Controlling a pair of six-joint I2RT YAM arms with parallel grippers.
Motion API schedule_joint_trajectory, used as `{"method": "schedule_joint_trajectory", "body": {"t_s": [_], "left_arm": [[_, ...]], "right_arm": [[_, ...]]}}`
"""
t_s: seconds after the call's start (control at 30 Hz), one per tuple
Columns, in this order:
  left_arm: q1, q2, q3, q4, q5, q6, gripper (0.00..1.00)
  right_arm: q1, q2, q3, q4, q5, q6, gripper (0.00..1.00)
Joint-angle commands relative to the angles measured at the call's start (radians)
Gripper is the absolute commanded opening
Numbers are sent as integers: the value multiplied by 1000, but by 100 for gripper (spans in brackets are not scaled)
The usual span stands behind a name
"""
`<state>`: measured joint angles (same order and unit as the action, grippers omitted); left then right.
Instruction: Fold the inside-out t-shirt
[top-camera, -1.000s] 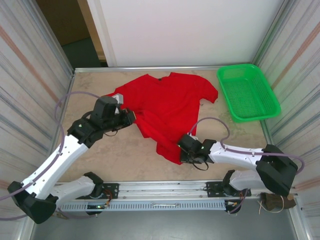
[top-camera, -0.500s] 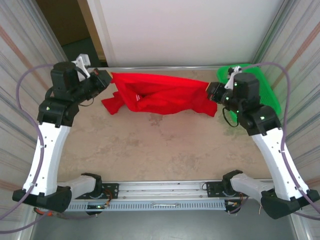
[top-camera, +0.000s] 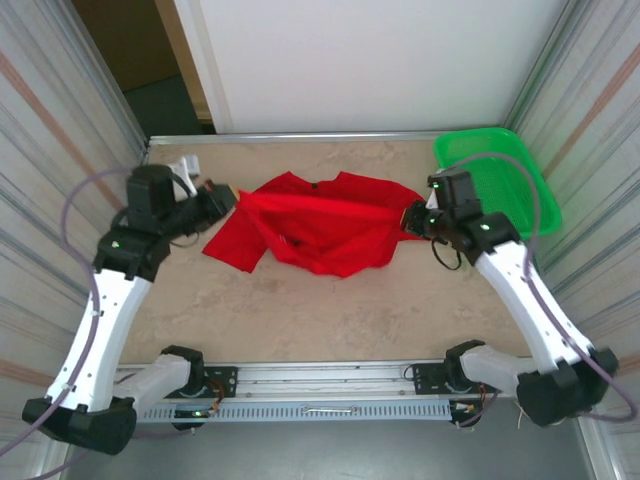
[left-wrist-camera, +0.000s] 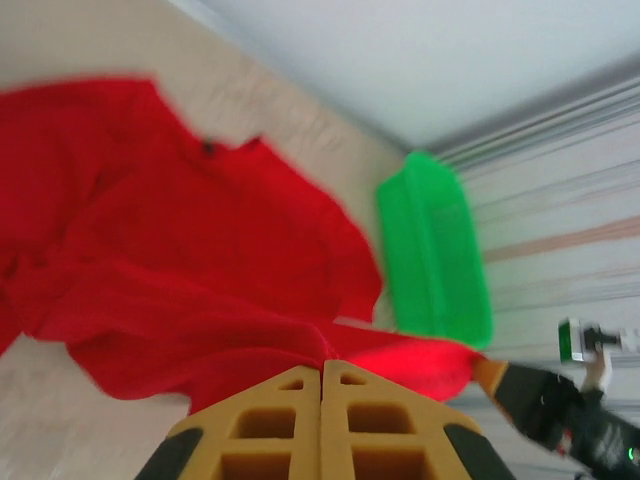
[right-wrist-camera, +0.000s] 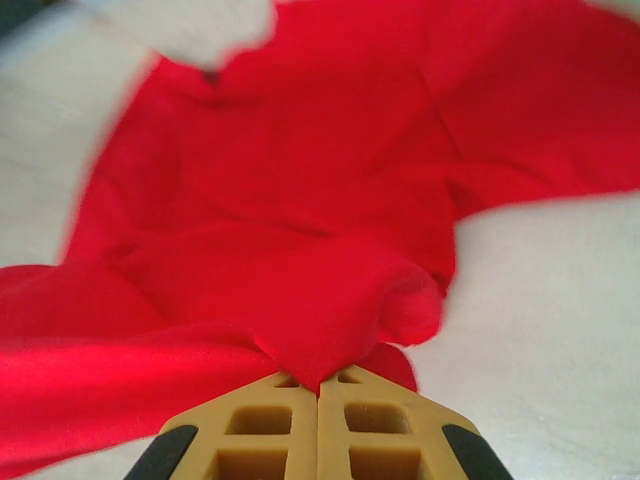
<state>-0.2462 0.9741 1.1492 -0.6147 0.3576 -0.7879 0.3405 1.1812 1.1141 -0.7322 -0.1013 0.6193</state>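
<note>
The inside-out t-shirt (top-camera: 320, 230) is plain bright red and lies partly on the table's far middle, with one edge pulled taut between both arms. My left gripper (top-camera: 228, 195) is shut on the cloth at its left end, and my right gripper (top-camera: 410, 217) is shut on it at the right end. In the left wrist view the yellow jaws are pressed together at the gripper (left-wrist-camera: 322, 364) with the t-shirt (left-wrist-camera: 180, 260) pinched at the tips. In the right wrist view the gripper (right-wrist-camera: 318, 380) pinches a fold of the t-shirt (right-wrist-camera: 300, 200). No print shows.
A green plastic mesh basket (top-camera: 520, 175) stands at the back right corner, just behind my right arm, and also appears in the left wrist view as the basket (left-wrist-camera: 430, 260). Ribbed walls close both sides. Bare beige tabletop (top-camera: 330, 320) lies in front of the shirt.
Both grippers have come down and slightly nearer from the raised, far-back position, lowering the stretched shirt so its body settles onto the table. One second ago only the right one was low at the near side.
</note>
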Motion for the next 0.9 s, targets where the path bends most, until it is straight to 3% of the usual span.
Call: {"method": "schedule_joint_trajectory", "body": {"t_s": [0.0, 0.07, 0.23, 0.27, 0.3, 0.37, 0.43, 0.67, 0.87], "left_arm": [[-13, -81, -187, 45, -37, -70, 0], [-12, -110, -290, 57, -85, -89, 0], [50, -84, -403, 69, -150, -58, 0], [63, -73, -407, 67, -156, -46, 0], [78, -58, -407, 65, -165, -27, 0], [100, -35, -403, 56, -184, 2, 0], [126, -18, -401, 63, -174, 23, 0], [147, 18, -378, 88, -137, 45, 0], [147, 21, -367, 85, -133, 54, 0]], "right_arm": [[-12, 149, -32, 104, -86, 14, 0], [19, 284, 32, 138, -137, 33, 0], [223, 611, 353, 105, -141, 14, 0], [249, 648, 406, 85, -137, 1, 3], [271, 672, 449, 67, -125, -11, 22], [293, 655, 458, 64, -97, -27, 51], [294, 595, 401, 73, -61, -29, 60], [272, 347, 46, 132, 27, -4, 61], [269, 387, -16, 155, 63, -14, 63]]}}
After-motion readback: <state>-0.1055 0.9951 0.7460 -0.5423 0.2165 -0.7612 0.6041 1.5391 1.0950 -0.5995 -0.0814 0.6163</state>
